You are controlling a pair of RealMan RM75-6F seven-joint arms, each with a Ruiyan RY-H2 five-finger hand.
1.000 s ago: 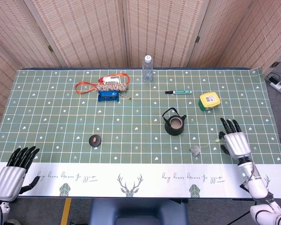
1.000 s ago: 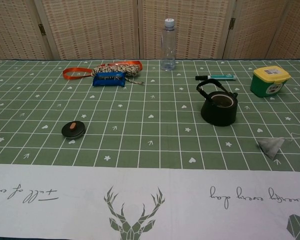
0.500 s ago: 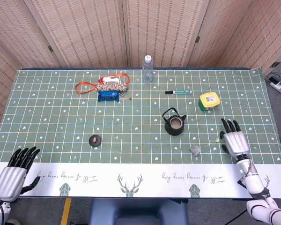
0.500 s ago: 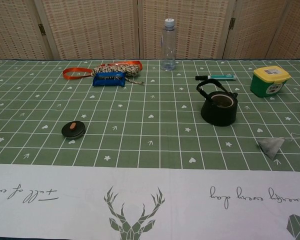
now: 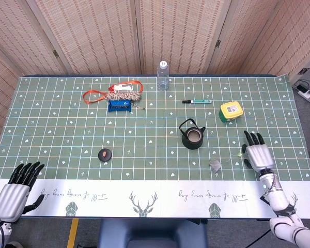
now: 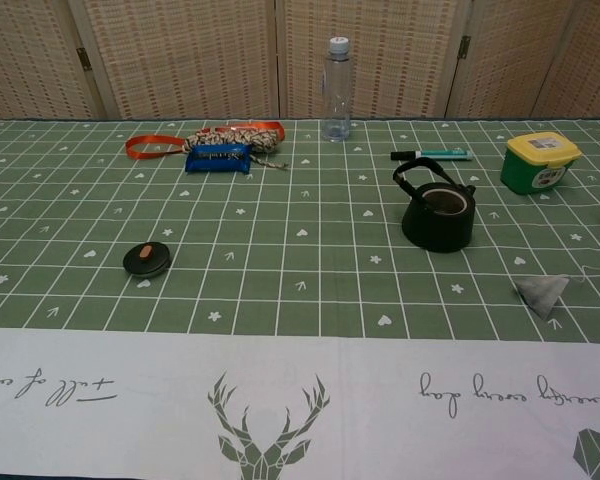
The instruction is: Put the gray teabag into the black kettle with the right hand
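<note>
Overhead first, from the head view: right hand [image 5: 259,154] flat near the table's right edge, fingers spread, holding nothing. Gray teabag [image 5: 215,166] lying on the green cloth just to that hand's left, its thin string [image 5: 231,158] trailing toward the fingers; contact with the string too fine to tell. Black kettle [image 5: 192,136] standing upright and lidless up and left of the teabag, near but apart. Small black lid [image 5: 104,154] well apart on the left half. Left hand [image 5: 16,187] idle at the near left corner, fingers apart, empty.

Lower down, from the chest view: teabag [image 6: 542,293] a pale pyramid resting on the cloth, kettle [image 6: 438,211] with mouth uncovered and handle tipped to one side. Neither hand clearly shown.

Judged as the reach step, grasp not yet made. Next likely needed: pinch the teabag or its string, lift, carry over the kettle's mouth clear of the handle, then let go.
</note>
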